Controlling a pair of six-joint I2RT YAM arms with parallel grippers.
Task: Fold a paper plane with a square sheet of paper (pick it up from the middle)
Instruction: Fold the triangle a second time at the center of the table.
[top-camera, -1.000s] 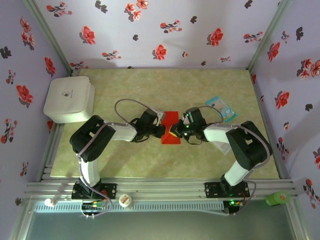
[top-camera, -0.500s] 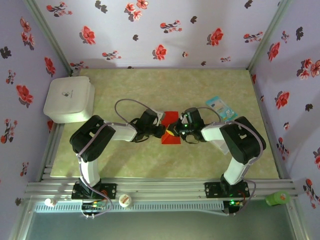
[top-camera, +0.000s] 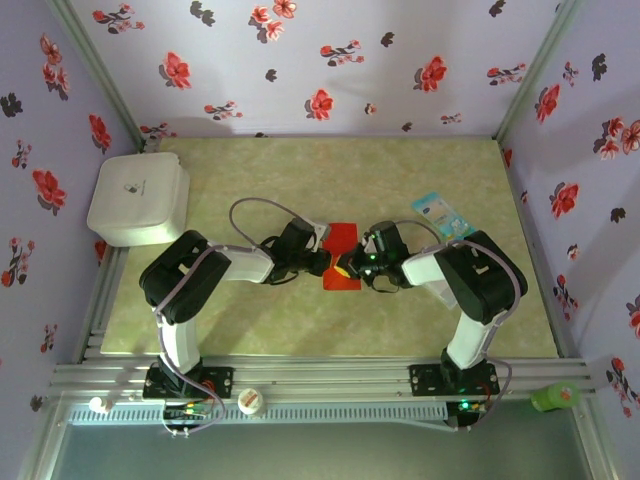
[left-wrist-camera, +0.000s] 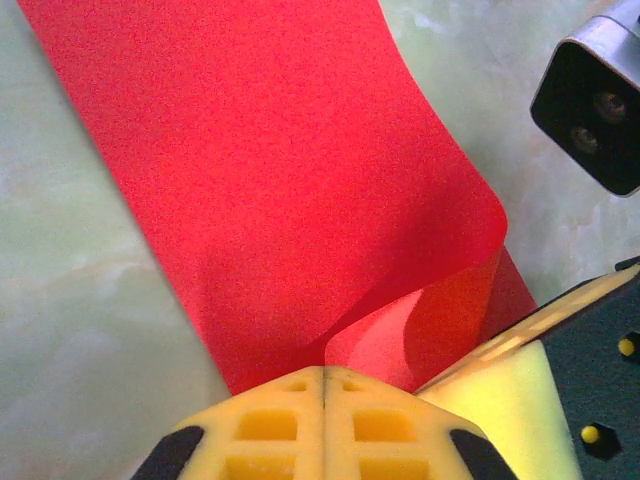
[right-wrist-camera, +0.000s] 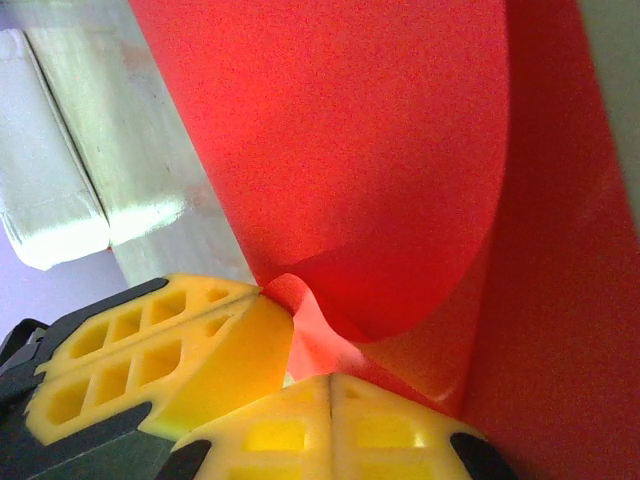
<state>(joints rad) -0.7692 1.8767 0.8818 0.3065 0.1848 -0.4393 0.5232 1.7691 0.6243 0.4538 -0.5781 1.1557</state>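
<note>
The square sheet of paper (top-camera: 343, 240), bright red, lies at the table's middle with its centre pinched up between both grippers. My left gripper (top-camera: 328, 263) comes in from the left and is shut on the paper's raised fold. In the left wrist view the sheet (left-wrist-camera: 270, 170) curls up into the closed yellow fingertips (left-wrist-camera: 290, 400). My right gripper (top-camera: 350, 265) meets it from the right, also shut on the sheet. The right wrist view has the paper (right-wrist-camera: 350, 150) bowing over my closed fingers (right-wrist-camera: 290, 425), with the left gripper's fingers (right-wrist-camera: 150, 350) touching them at the left.
A white box (top-camera: 138, 198) stands at the table's left edge. A light-blue-and-white packet (top-camera: 441, 215) lies behind the right arm. On the front rail sit a white cap (top-camera: 251, 401) and a green object (top-camera: 556, 397).
The right arm has shifted slightly left, bringing its gripper closer against the left one. The paper stays pinched between them.
</note>
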